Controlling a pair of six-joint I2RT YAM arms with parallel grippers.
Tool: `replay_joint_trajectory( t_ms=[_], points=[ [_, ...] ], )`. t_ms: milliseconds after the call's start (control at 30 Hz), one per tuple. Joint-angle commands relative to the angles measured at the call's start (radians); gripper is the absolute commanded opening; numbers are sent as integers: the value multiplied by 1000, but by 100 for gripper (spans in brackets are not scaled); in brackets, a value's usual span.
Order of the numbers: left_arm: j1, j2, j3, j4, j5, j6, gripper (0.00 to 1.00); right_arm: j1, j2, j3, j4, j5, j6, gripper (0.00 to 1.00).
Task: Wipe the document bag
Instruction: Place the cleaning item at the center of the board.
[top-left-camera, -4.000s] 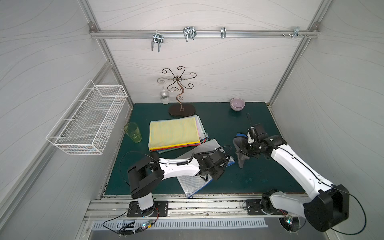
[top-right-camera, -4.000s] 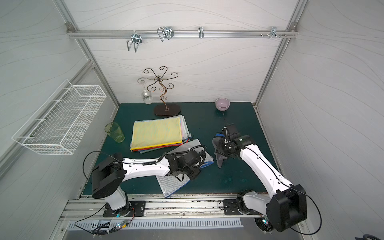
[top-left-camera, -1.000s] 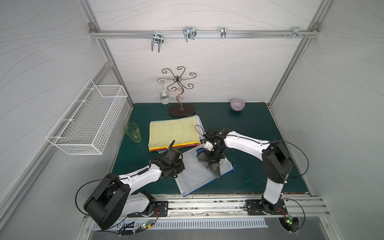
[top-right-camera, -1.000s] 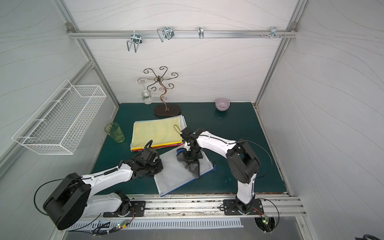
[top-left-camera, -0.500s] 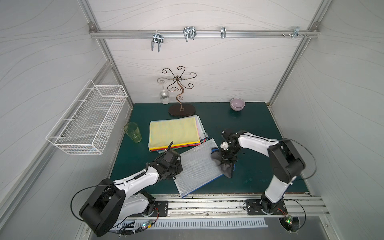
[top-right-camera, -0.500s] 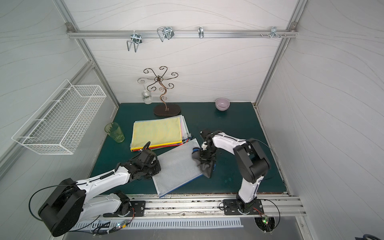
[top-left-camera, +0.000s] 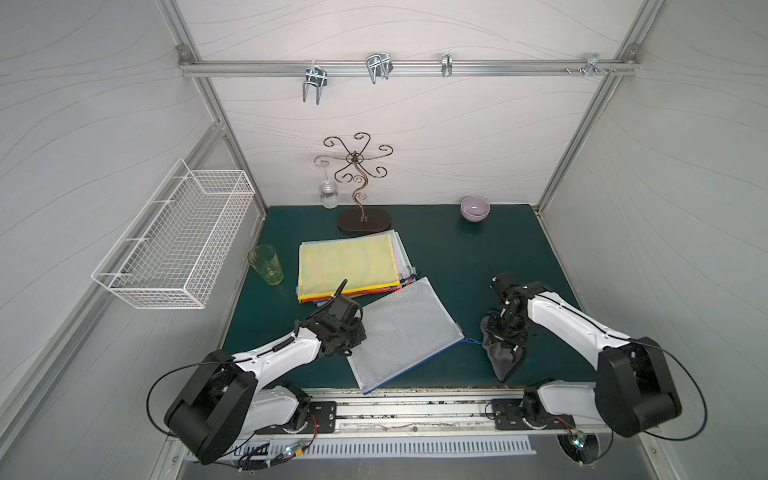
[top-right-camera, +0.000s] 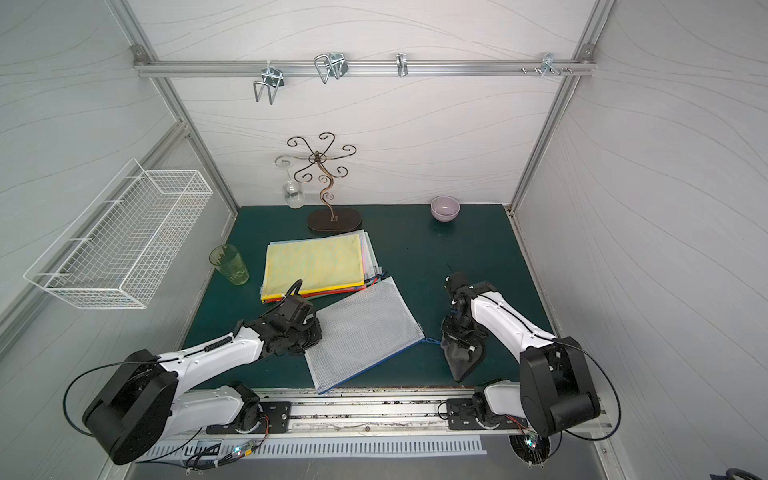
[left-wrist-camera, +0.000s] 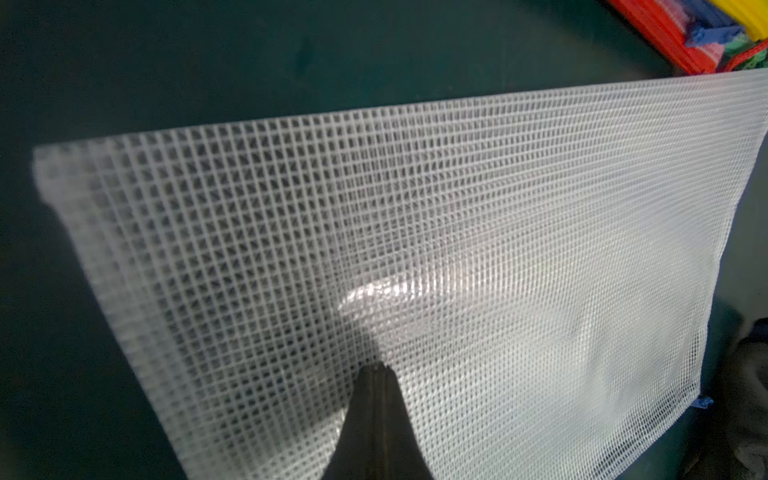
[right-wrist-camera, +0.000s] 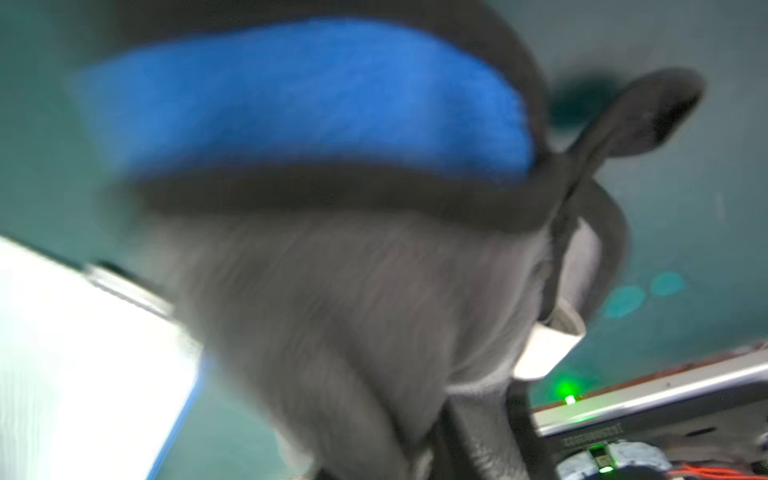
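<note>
The document bag (top-left-camera: 405, 328) (top-right-camera: 365, 332) is a white mesh pouch with a blue zip edge, lying flat and askew on the green mat. In the left wrist view it (left-wrist-camera: 457, 249) fills most of the frame. My left gripper (top-left-camera: 360, 332) (left-wrist-camera: 380, 368) is shut, its tip pressed down on the bag near its left edge. To the right of the bag, my right gripper (top-left-camera: 505, 330) (top-right-camera: 461, 332) sits on a grey cloth (top-left-camera: 505, 365) (right-wrist-camera: 353, 291) with a blue stripe, bunched on the mat. The right jaws are slightly open.
A stack of coloured bags with a yellow one on top (top-left-camera: 347, 266) lies behind the mesh bag. A green glass (top-left-camera: 266, 264) stands at the left, a metal stand (top-left-camera: 361, 183) and a purple bowl (top-left-camera: 474, 208) at the back. The bag's near corner overhangs the front rail (top-left-camera: 415, 395).
My right gripper has dragged the cloth to the right across the bag and off it onto the mat. The left gripper has moved left and now presses on the bag's left edge.
</note>
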Motion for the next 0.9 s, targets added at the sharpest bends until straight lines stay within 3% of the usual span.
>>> replay_joint_trajectory(
  t_ms=[0,33,67,233,400,467,600,700,767,867],
  points=[
    [11,16,24,-77,-22,30,0,0,-43,13,-21,-46,-14,68],
    [12,4,30,-81,-22,32,0,6,-77,28,-43,-28,-18,87],
    [11,-7,38,-86,-24,34,0,14,-103,50,-70,-5,-23,99],
    [12,-30,85,-101,-17,58,0,41,-174,140,-165,51,-41,99],
    [13,-13,116,-101,-7,74,0,79,-149,173,-173,88,-33,98],
    [11,-8,122,-102,-1,73,0,82,-131,158,-163,91,-28,95],
    [1,-32,146,-80,22,83,0,44,-89,67,-161,108,-13,99],
    [-45,-51,201,-75,16,115,0,34,-144,53,-110,93,9,99],
    [-84,-37,237,-22,51,140,0,-20,-58,40,-64,4,-25,99],
    [-151,21,305,25,98,201,0,-14,-16,90,-58,58,-23,99]
  ],
)
